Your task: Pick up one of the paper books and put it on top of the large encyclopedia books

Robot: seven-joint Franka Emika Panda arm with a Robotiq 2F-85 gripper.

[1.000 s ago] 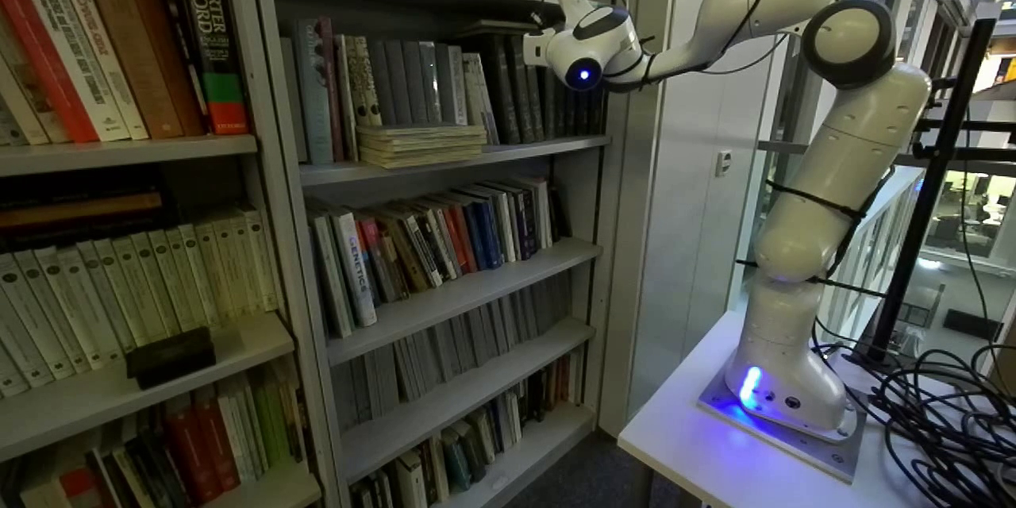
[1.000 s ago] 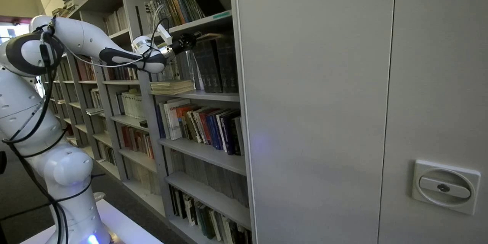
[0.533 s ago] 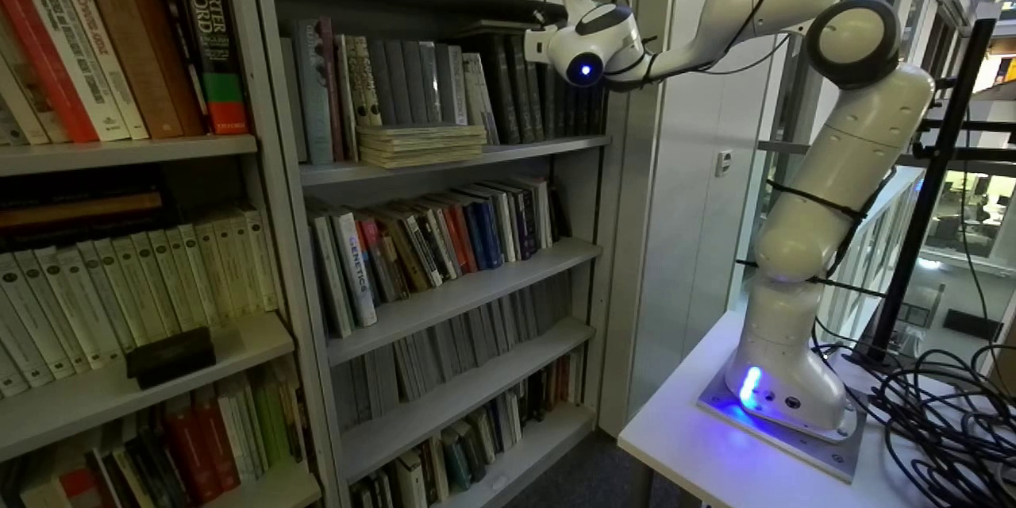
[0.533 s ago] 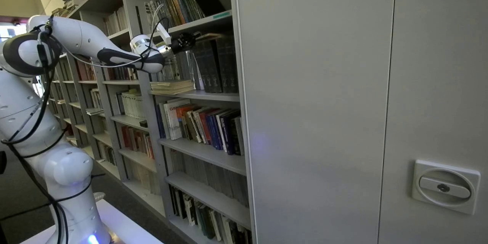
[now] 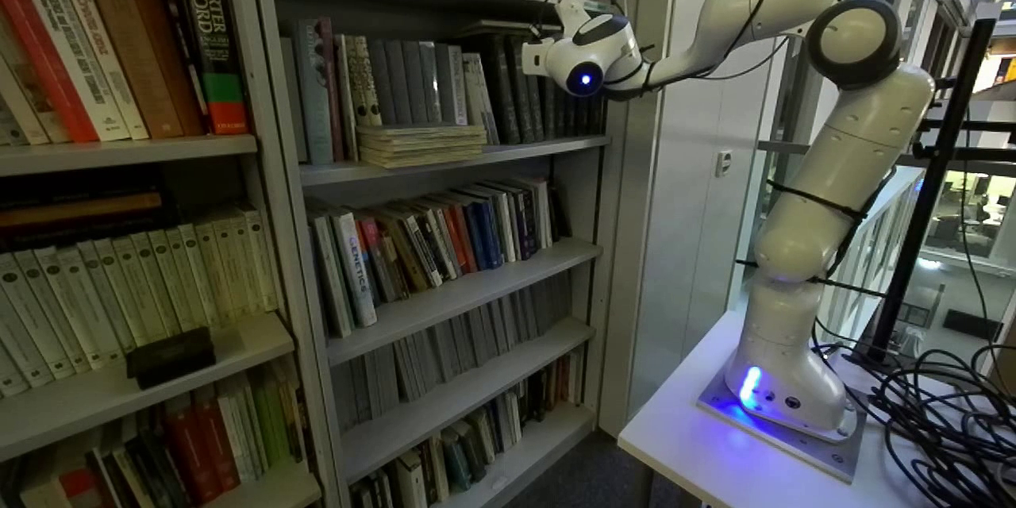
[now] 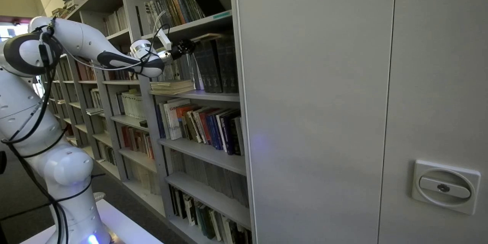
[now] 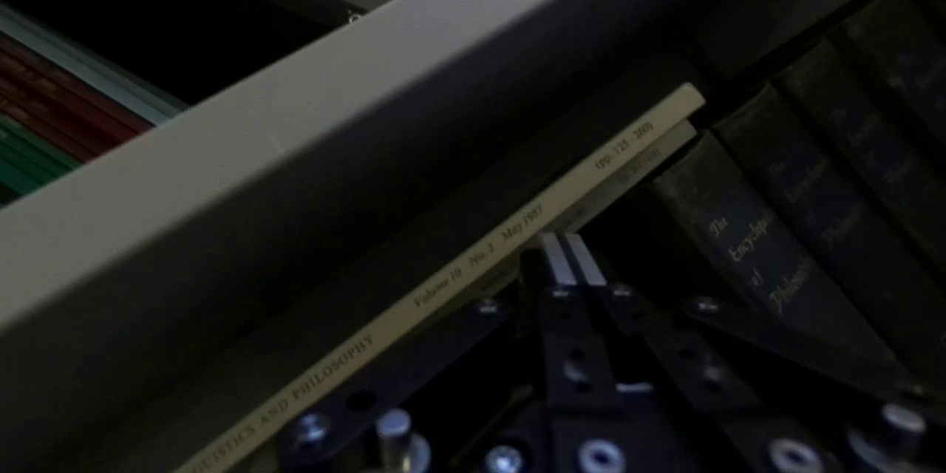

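I see the hand [image 7: 573,259], jaws together, two paper books [image 7: 437,288] atop encyclopedias [image 7: 761,251] just ahead of it, the shelf [image 5: 556,147] below, the bench [image 5: 683,429] well behind.

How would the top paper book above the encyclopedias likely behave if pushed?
The top paper book may slide, since it lies on another paper book. Being thin, it is probably light for its length and somewhat floppy.

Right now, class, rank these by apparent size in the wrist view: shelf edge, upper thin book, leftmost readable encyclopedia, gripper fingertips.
Largest: shelf edge.
Next, too close to rank: upper thin book, long, narrow; and leftmost readable encyclopedia, shorter, broader.
Smallest: fingertips.
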